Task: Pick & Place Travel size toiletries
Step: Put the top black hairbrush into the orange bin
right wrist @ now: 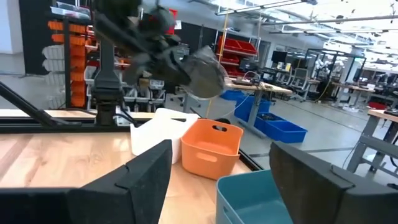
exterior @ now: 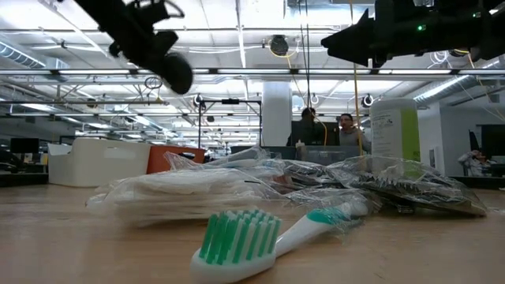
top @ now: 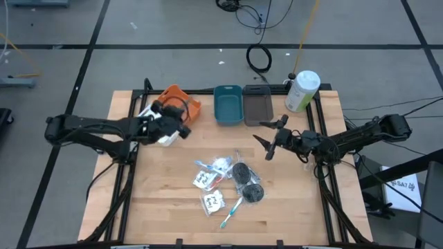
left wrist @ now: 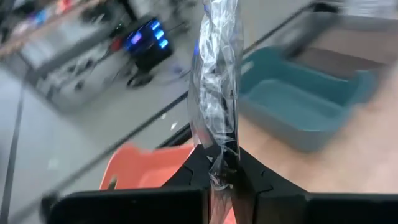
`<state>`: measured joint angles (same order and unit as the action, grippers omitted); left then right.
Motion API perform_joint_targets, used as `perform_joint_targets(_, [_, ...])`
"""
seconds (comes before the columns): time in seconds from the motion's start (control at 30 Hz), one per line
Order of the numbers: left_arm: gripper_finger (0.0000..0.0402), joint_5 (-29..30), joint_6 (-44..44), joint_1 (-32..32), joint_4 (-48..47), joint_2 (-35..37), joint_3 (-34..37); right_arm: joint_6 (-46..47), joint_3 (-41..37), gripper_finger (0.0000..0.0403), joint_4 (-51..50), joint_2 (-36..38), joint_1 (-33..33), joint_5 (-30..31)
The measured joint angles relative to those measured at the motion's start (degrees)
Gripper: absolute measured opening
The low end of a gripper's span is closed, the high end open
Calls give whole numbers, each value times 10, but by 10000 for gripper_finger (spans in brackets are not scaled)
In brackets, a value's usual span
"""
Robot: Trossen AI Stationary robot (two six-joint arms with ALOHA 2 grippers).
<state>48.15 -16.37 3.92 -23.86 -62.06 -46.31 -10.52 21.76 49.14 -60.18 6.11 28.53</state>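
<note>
Clear crinkled plastic fills the left wrist view: the left tool (left wrist: pixel 224 171) is clenched on a wrapped packet (left wrist: pixel 216 93), carried in the air near the orange bin (top: pixel 181 102) and the white bin (top: pixel 158 135) at the counter's (top: pixel 159 200) far left. The right tool (top: pixel 266 140) hangs released, its fingers spread wide with nothing between them, just in front of the grey bin (top: pixel 258 106) and beside the teal bin (top: pixel 228 105); both of these bins can be seen from above to be empty. Most of the job looks to be ahead: the pile of toiletries (top: pixel 227 181) lies in the middle of the counter, with several white wrapped packets (top: pixel 205 180), dark round discs (top: pixel 248 188) in film and a teal-white toothbrush (exterior: pixel 260 237) at the near edge. I judge the task to be at an early-to-middle stage, with one packet in transit and the heap yet to be sorted. As for writing, the packets show small printed marks too tiny to read, and the big white-and-green bottle (top: pixel 302 90) at the far right corner carries a label whose text cannot be made out in the low view either. No brand name is legible anywhere.
</note>
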Motion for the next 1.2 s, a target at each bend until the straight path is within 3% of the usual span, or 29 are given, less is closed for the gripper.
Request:
perform_joint_targets(0.17, [10,-32,-93,81,2,1,45,7,0,252,-2,0,0,0])
perform_joint_targets(0.37, [27,-120,-98,169,72,-31,88,9,0,244,-2,0,0,0])
perform_joint_targets(0.7, [81,-157,-120,216,72,-92,95,50,0,244,-2,0,-4,-1])
perform_joint_targets(0.93, [183,-161,-97,220,71,-90,95,51,0,253,-7,0,-5,-1])
perform_joint_targets(1.2, [298,-58,-38,247,44,-82,94,51,0,254,-14,0,-5,-1])
